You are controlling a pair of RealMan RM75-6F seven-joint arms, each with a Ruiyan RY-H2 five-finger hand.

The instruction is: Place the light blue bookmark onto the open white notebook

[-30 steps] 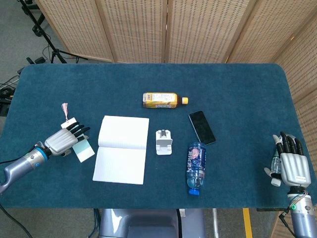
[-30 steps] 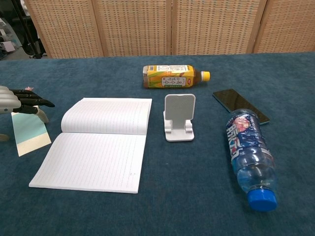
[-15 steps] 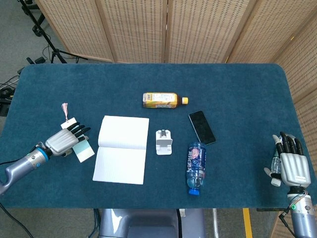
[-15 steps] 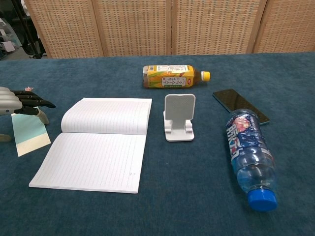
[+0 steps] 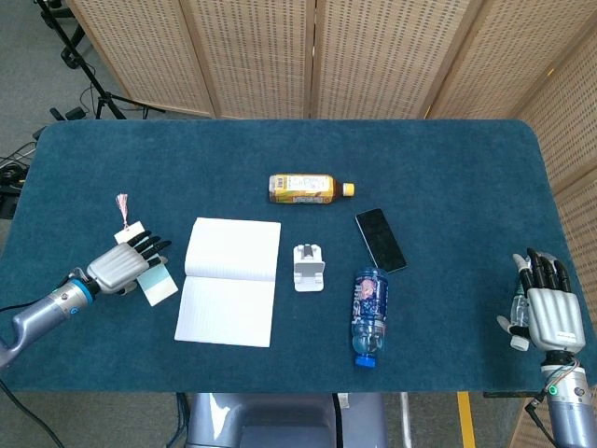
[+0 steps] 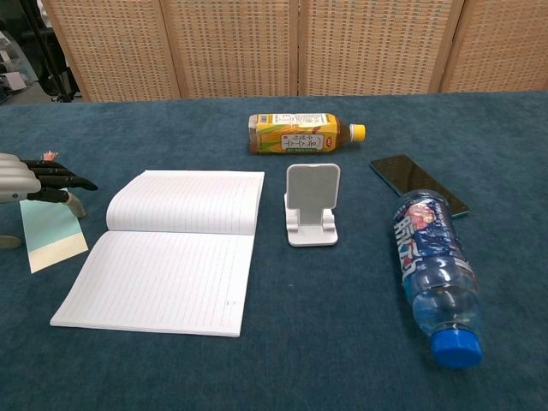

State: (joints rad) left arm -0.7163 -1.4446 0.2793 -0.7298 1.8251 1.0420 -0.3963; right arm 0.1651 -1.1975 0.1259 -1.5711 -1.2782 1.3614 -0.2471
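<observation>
Bookmark: the light blue bookmark [image 5: 159, 283] lies flat on the tabletop [image 5: 438, 168], just at 9 o'clock of the open white notebook [image 5: 229, 280], not on it.
Left robot hand: the left robot hand [image 5: 121, 264] sits over the bookmark's upper end, fingers stretched toward 3 o'clock; whether it pinches the card cannot be told.
Change: over the last second, almost none; the hand drifted slightly and the bookmark stayed put.
Meaning: the grasp looks unfinished, so the lift remains ahead.
Right robot hand: the right robot hand [image 5: 544, 310] rests at the 4 o'clock edge, fingers apart, empty.
</observation>
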